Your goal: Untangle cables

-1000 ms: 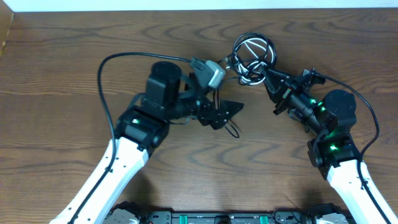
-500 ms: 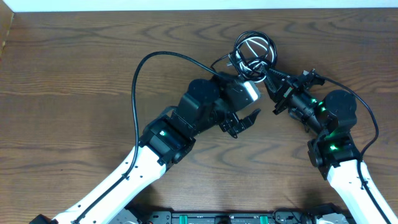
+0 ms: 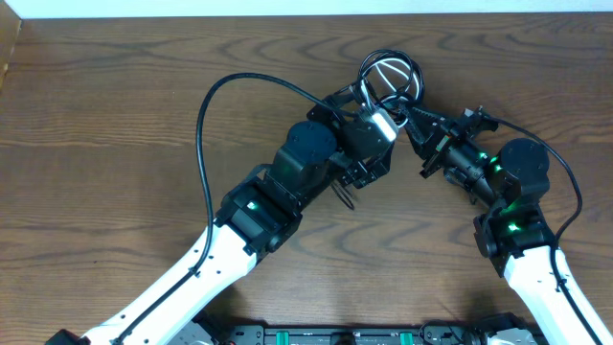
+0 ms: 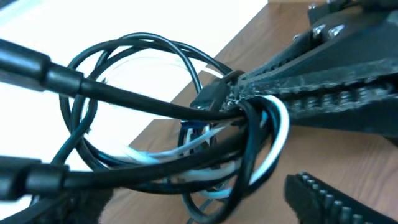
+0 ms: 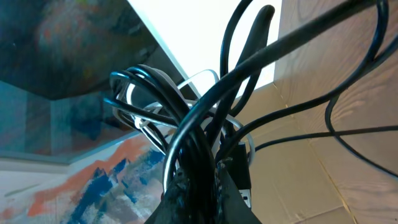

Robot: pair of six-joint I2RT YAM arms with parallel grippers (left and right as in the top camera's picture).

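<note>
Pincer L [image 4: 186,194], spread wide, now up at the cables [image 3: 388,77] vs 1 s ago; pincer R [image 3: 414,117] pinches them.

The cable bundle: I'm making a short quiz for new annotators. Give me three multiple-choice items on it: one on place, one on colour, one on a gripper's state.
1. Seen from overhead, where on the table do the cables lie?
A. near-left corner
B. near the far edge, right of centre
C. between the arm bases

2. What colours are the cords?
A. red and yellow
B. all green
C. black and white

3. How is the right gripper?
A. shut on the cables
B. open, clear of them
C. out of view

Answers:
1 B, the coil sits close to the far edge.
2 C, the left wrist view shows black loops with white strands.
3 A, its fingers pinch the bundle.
</note>
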